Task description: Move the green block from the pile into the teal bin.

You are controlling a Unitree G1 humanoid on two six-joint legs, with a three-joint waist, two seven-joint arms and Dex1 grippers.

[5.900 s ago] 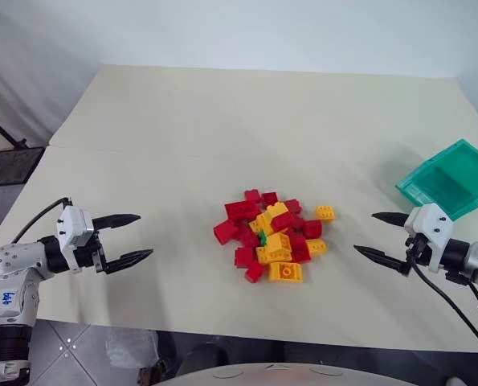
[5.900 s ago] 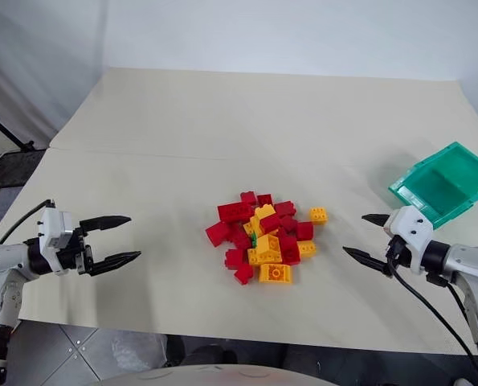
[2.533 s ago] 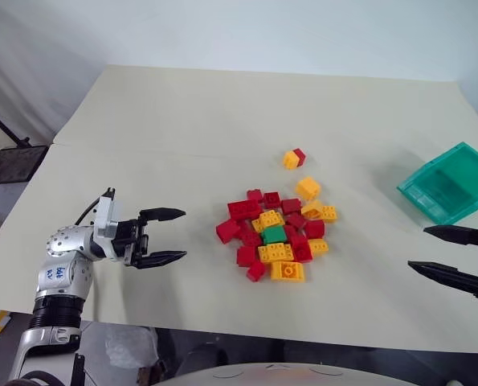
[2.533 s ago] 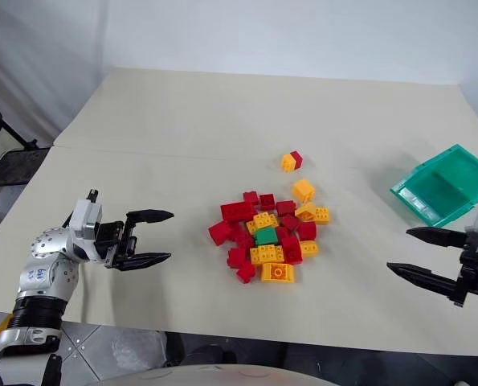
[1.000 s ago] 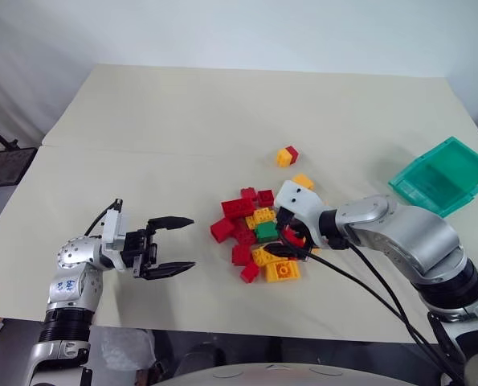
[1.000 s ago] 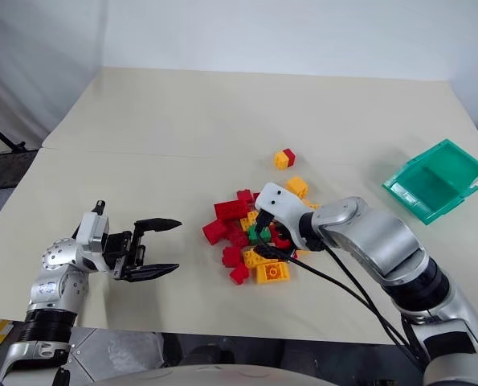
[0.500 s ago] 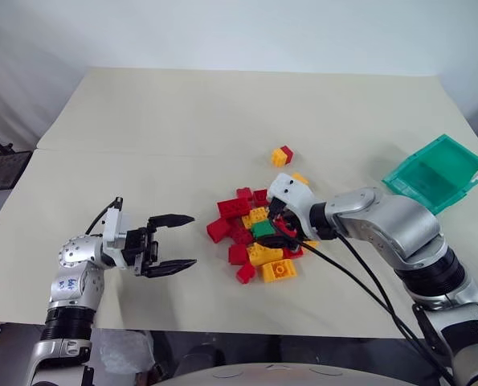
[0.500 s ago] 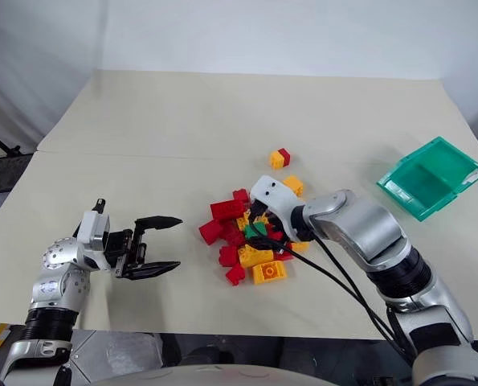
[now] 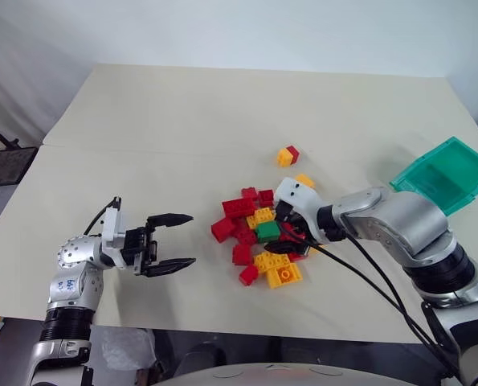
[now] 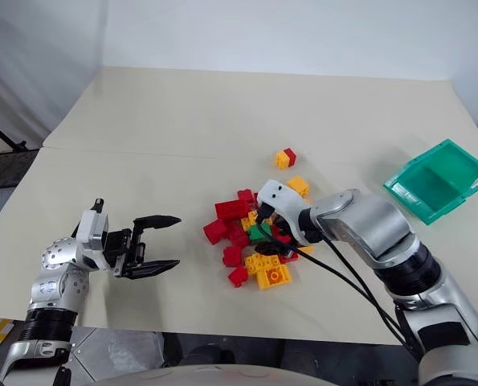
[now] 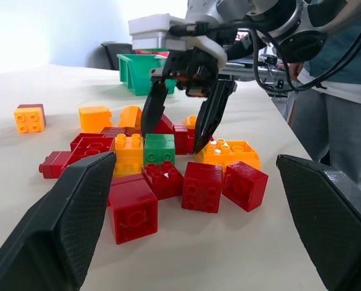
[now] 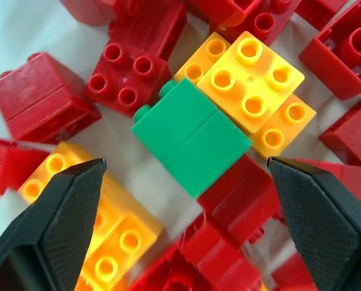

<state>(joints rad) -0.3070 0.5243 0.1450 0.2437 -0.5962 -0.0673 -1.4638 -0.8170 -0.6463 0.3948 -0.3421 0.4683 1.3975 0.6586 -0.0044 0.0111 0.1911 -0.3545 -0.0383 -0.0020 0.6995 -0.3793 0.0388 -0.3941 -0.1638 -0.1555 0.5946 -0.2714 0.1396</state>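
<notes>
The green block (image 12: 191, 136) lies on its side near the middle of the pile (image 9: 263, 237) of red and yellow bricks, against a yellow brick (image 12: 253, 82). My right gripper (image 9: 277, 235) points down over the pile and is open, one finger on each side of the green block (image 9: 267, 230) with a gap at both. My left gripper (image 9: 189, 240) is open and holds nothing, level above the table to the left of the pile. The teal bin (image 9: 443, 175) stands at the table's right edge, tilted.
A joined red and yellow brick (image 9: 287, 154) and a single yellow brick (image 9: 304, 180) lie apart just beyond the pile. Yellow bricks (image 11: 201, 185) lie just off the green block's near side. A person (image 11: 329, 115) stands by the table past the right arm.
The right arm has swung in from the table's right edge to the pile, its gripper still open. Over the last second it has barely moved. The left gripper has moved closer to the pile and is now still.
</notes>
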